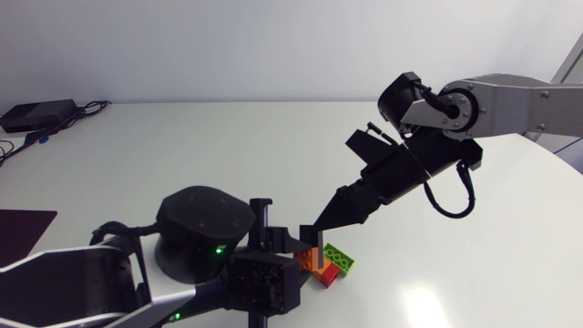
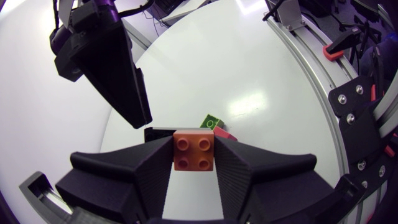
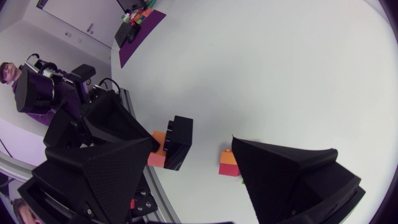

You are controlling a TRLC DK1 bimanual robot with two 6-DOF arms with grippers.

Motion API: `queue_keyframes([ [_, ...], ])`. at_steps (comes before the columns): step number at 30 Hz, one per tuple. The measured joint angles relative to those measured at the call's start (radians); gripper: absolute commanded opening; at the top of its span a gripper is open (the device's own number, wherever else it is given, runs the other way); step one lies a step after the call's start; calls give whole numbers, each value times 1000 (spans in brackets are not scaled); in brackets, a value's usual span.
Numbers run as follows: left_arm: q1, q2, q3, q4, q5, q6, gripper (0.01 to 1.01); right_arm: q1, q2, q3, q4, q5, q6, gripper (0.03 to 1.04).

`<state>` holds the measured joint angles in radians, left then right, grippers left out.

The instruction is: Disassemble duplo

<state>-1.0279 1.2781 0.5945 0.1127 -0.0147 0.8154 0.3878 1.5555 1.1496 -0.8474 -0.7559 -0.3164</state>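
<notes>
1. Lettering on the bricks' studs is too small to read in any view.
2. Left gripper (image 2: 193, 144) is closed on an orange brick (image 2: 194, 155), with one finger flat against each side (four studs face the left wrist camera).
3. That brick is close to the desk's (image 1: 228, 146) near edge, about midway along it. It hangs well above the desk.
4. Right gripper (image 3: 198, 144) is open and holds nothing. Its fingers are spread wide, and the held brick and a black brick joined to it lie between them.
5. Head view and left wrist view show the right arm (image 1: 510, 100) coming in from the desk's right side, its gripper tips close to the orange brick.
6. Left wrist view shows a green brick (image 2: 211, 121) and a red brick (image 2: 225, 132) side by side just behind the orange one. Head view shows them too.
7. Right wrist view shows an orange-over-red piece (image 3: 228, 163) just beside one of its own fingers, apart from the held brick, with bare desk between them.
</notes>
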Motion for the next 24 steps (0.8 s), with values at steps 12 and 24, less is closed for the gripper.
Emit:
queue_keyframes([
  [12, -26, 25, 28, 8, -25, 4, 277, 26, 34, 0, 1, 1, 7, 597],
  [24, -60, 32, 34, 24, -94, 15, 279, 44, 34, 0, 5, -13, 18, 251],
])
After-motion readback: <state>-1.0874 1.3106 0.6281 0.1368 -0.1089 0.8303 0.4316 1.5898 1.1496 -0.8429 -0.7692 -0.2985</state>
